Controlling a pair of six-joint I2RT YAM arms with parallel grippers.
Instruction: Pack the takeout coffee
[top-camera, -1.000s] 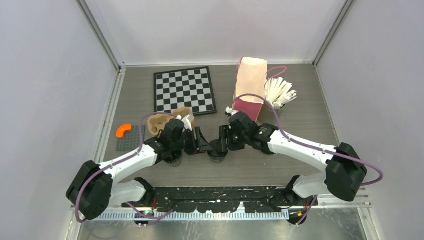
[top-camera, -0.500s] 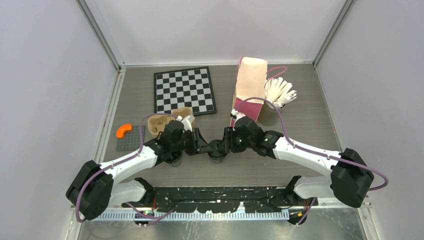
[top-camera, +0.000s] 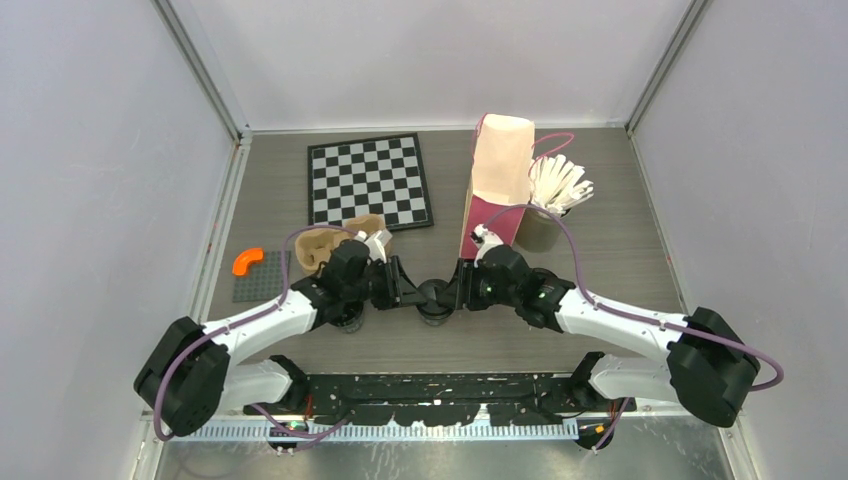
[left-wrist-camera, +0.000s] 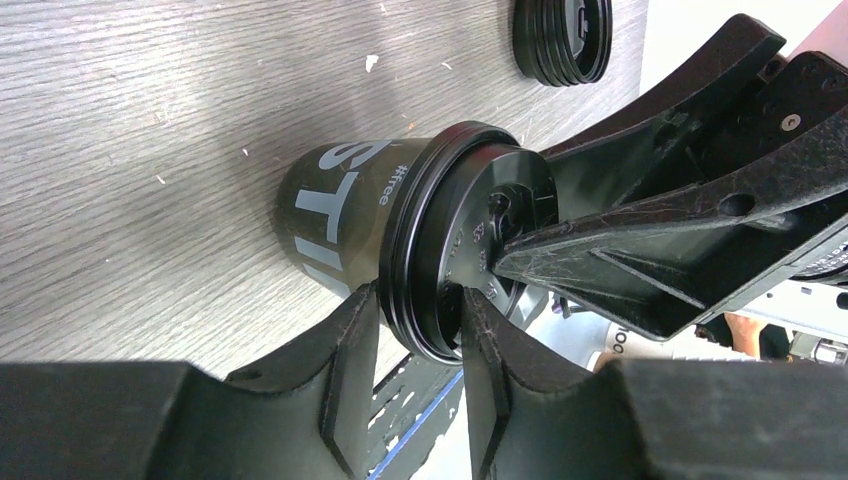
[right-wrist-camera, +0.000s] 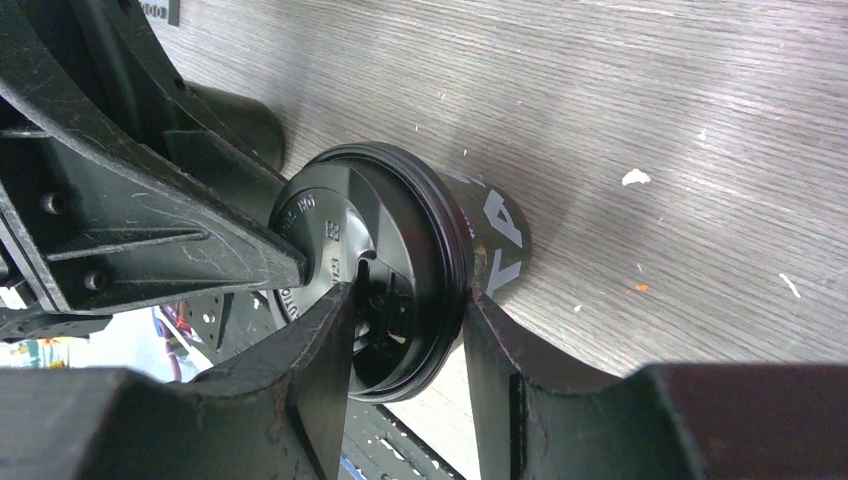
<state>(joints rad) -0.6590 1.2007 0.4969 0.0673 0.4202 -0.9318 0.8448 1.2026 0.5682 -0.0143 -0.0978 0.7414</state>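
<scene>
Two small black cups. One cup (left-wrist-camera: 330, 215) stands lidded on the bench (top-camera: 600, 250) in the near middle, between the two arms; the second cup (top-camera: 347, 322) is just beside and partly under the left arm.

Two lids: one lid (left-wrist-camera: 445, 245) sits on the middle cup, and one loose lid (left-wrist-camera: 562, 40) lies flat on the bench beyond it.

The left fingers (left-wrist-camera: 350, 370) pinch the seated lid's edge, one on top and one under the rim. The right fingers (right-wrist-camera: 320, 370) pinch the opposite edge the same way.

Cup print is white: "ST" and "#free" in the left wrist view, "TA" in the right. The embossed lid text is unreadable.

Also one paper bag (top-camera: 500, 165), one chessboard (top-camera: 370, 180), one grey cup of white sticks (top-camera: 540, 232), one pulp tray (top-camera: 325, 243), and one orange piece (top-camera: 246, 261) on one dark grid plate (top-camera: 265, 282).
</scene>
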